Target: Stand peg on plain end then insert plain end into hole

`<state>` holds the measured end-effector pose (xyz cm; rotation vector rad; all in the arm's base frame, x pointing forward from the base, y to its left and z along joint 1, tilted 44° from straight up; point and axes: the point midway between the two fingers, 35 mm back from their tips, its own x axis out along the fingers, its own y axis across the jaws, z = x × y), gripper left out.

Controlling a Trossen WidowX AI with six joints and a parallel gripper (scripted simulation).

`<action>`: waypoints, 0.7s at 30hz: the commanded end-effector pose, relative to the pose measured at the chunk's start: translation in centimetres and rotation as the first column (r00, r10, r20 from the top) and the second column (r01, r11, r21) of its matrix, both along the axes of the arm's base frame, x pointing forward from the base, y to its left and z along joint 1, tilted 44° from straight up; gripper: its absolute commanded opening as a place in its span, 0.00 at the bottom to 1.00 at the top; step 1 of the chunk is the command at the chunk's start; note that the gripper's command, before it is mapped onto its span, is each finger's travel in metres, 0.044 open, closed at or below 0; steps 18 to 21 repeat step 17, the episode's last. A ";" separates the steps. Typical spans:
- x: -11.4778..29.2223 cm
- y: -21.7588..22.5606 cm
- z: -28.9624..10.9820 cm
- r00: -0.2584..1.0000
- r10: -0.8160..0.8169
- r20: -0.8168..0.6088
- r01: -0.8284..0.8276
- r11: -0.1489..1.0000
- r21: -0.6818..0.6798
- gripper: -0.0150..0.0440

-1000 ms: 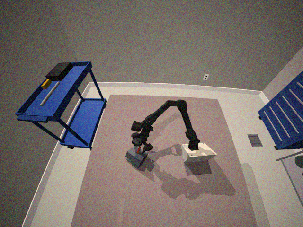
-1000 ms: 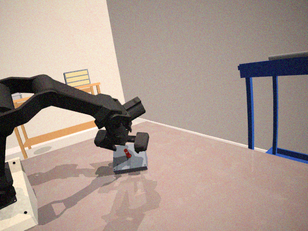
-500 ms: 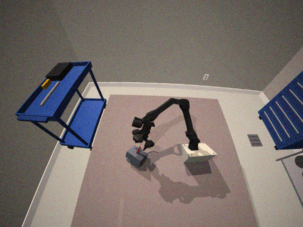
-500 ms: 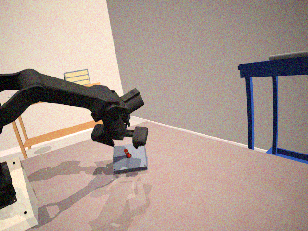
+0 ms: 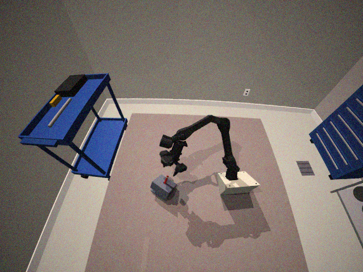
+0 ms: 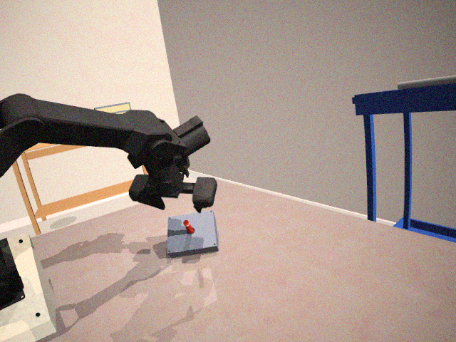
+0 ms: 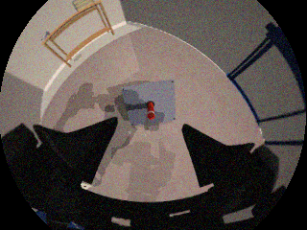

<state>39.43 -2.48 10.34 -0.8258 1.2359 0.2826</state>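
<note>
1. Peg [image 6: 188,226] sits in the hole of the panel [image 6: 206,221], red end sticking out of the sloped face. It lies below the fingers and apart from them; nothing touches it.
2. Gripper [image 6: 177,199] hangs above the panel's upper edge, fingers spread wide, nothing between them. In the wrist view the peg [image 7: 152,110] shows ahead, between the two fingers but well beyond their tips.
3. Handling, as a judgement: peg looks short, rigid and light; smooth round sides, so likely to roll or twist in a loose pinch. No sign it is fragile.
4. White band shows near the peg's exposed outer end.
5. Grip point, if needed again: the exposed red stub only, pinched across its sides, fingers square to its axis.
6. Seating depth is not visible; cannot tell whether it has bottomed.
</note>
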 end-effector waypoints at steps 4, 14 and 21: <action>-0.4 0.3 1.2 1.000 -0.004 0.003 0.004 1.000 -0.002 1.00; -0.7 0.5 2.0 1.000 -0.004 0.002 0.004 1.000 -0.002 1.00; -0.7 0.5 2.0 1.000 -0.004 0.002 0.004 1.000 -0.002 1.00</action>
